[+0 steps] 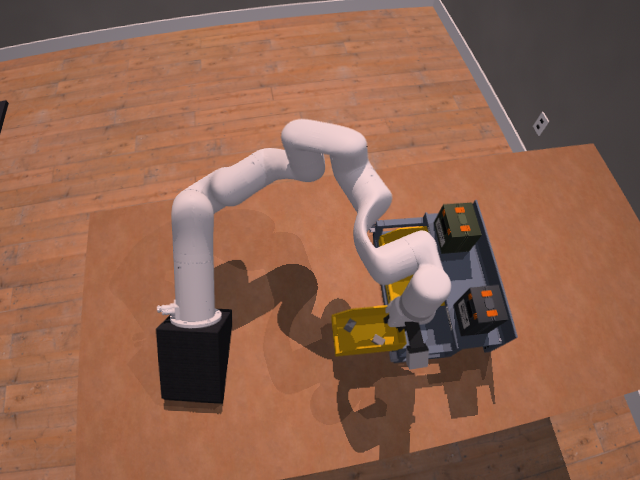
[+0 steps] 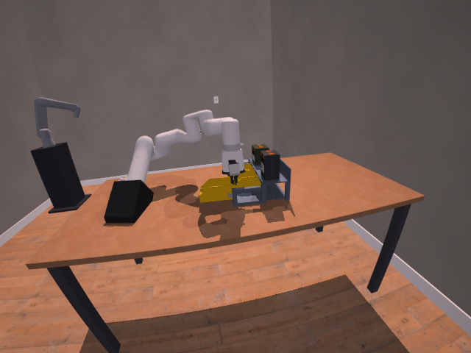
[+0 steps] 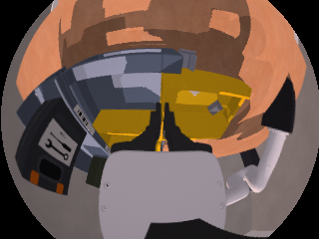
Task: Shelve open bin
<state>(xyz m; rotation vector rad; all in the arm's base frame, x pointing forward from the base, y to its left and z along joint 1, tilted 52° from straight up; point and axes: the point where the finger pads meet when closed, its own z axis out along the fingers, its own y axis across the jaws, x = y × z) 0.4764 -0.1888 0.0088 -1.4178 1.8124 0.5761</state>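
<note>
Two of my fingers are pressed nearly together on the thin rear wall of the yellow open bin point(image 1: 361, 330); in the wrist view a yellow sliver shows between them. So my gripper point(image 1: 409, 333) is clamped on that bin.

My arm rises upright from its black pedestal point(image 1: 193, 361) and bends across the table point(image 1: 542, 206). It humps at the elbow, then folds down over the grey shelf point(image 1: 498, 289), with the wrist pointing straight down at the shelf's front edge.

The bin's rear end is at that front edge, at the end of the row. Most of its length still lies out over the table, open front away from the shelf. I cannot tell whether its low end touches the table. Two small grey parts point(image 1: 349, 324) lie inside.

Two more yellow bins point(image 1: 400, 235) sit in the row, partly under my forearm. Two dark boxes point(image 1: 457, 227) stand on the top board.
</note>
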